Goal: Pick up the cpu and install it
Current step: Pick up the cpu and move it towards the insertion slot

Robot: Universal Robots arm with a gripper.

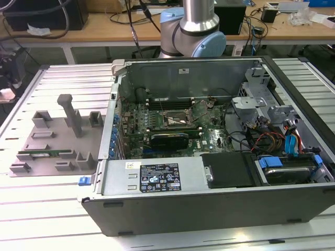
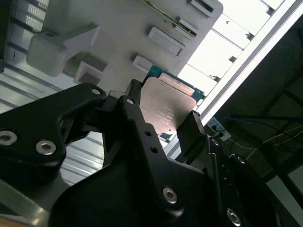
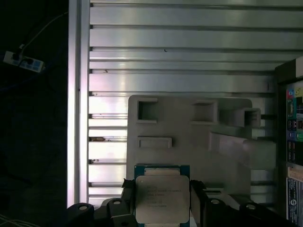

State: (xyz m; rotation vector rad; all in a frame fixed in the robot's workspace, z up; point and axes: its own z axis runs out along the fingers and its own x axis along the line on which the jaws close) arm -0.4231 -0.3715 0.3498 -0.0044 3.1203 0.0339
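Note:
The cpu (image 3: pixel 162 198) (image 2: pixel 165 106) is a flat square chip with a silvery top and a thin green rim. My gripper (image 3: pixel 162 204) (image 2: pixel 163 118) is shut on it, one black finger (image 2: pixel 135 111) against each of two opposite edges. In both wrist views the chip hangs well above the grey fixture tray (image 3: pixel 189 137) (image 2: pixel 118 28). The open computer case (image 1: pixel 209 204) lies on the table in the exterior view, with the square socket frame (image 1: pixel 178 121) on its motherboard uncovered. The arm's lower part (image 1: pixel 194 26) stands behind the case.
The grey fixture tray (image 1: pixel 52 136) lies at the exterior view's left of the case, with an upright post (image 1: pixel 70 115) and a long green memory stick (image 1: pixel 44 153) in a slot. Cables and drive bays (image 1: pixel 282 141) crowd the case's right side. The ribbed metal table (image 3: pixel 180 42) ends at an edge rail (image 3: pixel 78 94).

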